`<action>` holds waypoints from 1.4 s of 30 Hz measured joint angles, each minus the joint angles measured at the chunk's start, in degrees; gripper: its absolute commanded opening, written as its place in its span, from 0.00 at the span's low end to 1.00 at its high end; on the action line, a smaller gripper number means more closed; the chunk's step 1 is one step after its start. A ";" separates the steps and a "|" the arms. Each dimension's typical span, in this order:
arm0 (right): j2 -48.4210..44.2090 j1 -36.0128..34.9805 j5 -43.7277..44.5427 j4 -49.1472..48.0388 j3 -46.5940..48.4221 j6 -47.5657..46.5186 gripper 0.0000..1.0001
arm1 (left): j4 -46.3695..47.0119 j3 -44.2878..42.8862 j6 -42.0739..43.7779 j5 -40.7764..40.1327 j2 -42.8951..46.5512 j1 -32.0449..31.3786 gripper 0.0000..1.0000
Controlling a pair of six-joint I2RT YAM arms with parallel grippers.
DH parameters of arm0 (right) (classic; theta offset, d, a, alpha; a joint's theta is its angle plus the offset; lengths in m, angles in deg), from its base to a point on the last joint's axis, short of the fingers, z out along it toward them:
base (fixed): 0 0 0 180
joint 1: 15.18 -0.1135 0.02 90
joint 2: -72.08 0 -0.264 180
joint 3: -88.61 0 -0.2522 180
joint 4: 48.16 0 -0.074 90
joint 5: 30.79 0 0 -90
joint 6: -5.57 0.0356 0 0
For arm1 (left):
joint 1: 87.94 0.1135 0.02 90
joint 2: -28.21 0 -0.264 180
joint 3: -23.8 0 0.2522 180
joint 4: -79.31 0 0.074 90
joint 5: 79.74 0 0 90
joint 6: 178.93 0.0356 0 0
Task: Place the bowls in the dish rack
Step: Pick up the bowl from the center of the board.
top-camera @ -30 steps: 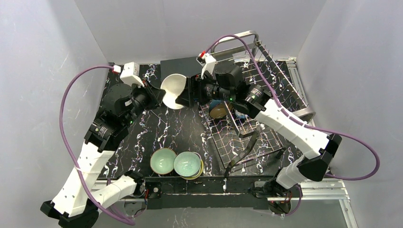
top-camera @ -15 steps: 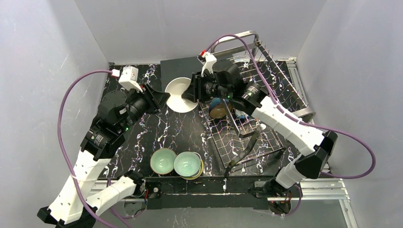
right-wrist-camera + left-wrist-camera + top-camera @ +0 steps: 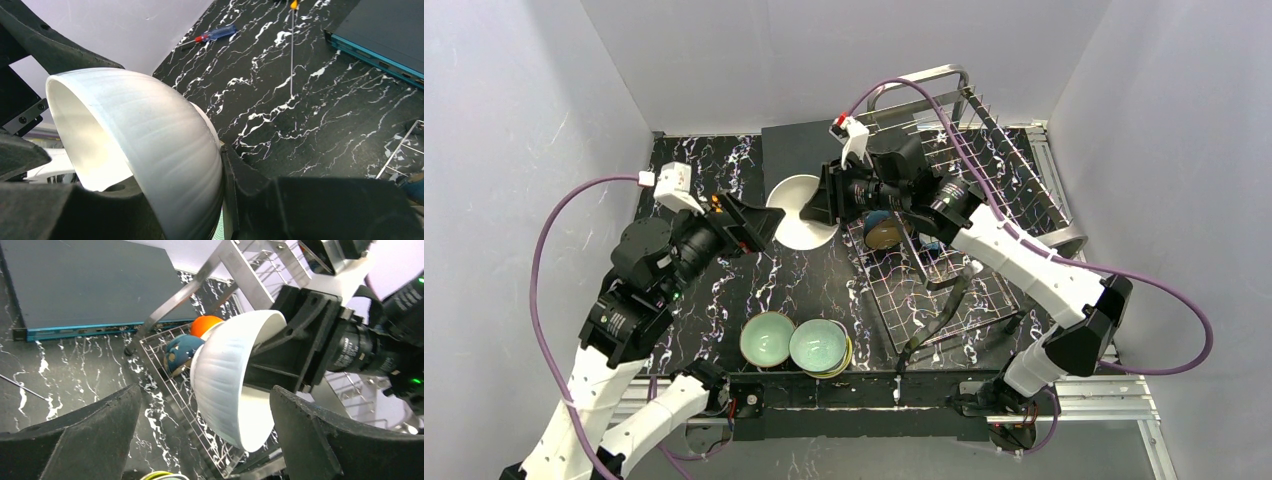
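Grip belongs to your right pincer [image 3: 822, 203], clamped on the rim of the white bowl [image 3: 796, 208]; your left pincer [image 3: 762, 222] gapes wide nearby.

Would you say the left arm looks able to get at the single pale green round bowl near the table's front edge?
Probably yes. The left gripper is open and empty, the pale green round bowl sits uncovered close to that arm's base, and only bare black marbled tabletop lies between them.

Robot lab cell: plain grey panels [image 3: 514, 120] box in a black marbled desk [image 3: 809, 270]; two white arms [image 3: 1024, 265] with purple cables [image 3: 536, 270] stand at its near edge.
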 measured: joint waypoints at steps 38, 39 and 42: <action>-4.44 0.07 -19.78 -12.44 -6.45 -2.62 0.13 | 3.43 3.13 -8.94 27.34 2.60 0.00 0.05; -4.44 0.04 -19.69 -12.41 -6.45 -2.67 0.16 | 3.26 3.15 -8.87 27.17 2.80 0.00 0.00; -4.44 -0.13 -19.23 -12.22 -6.43 -2.80 0.28 | 3.23 3.80 -8.83 26.43 3.76 -0.02 0.00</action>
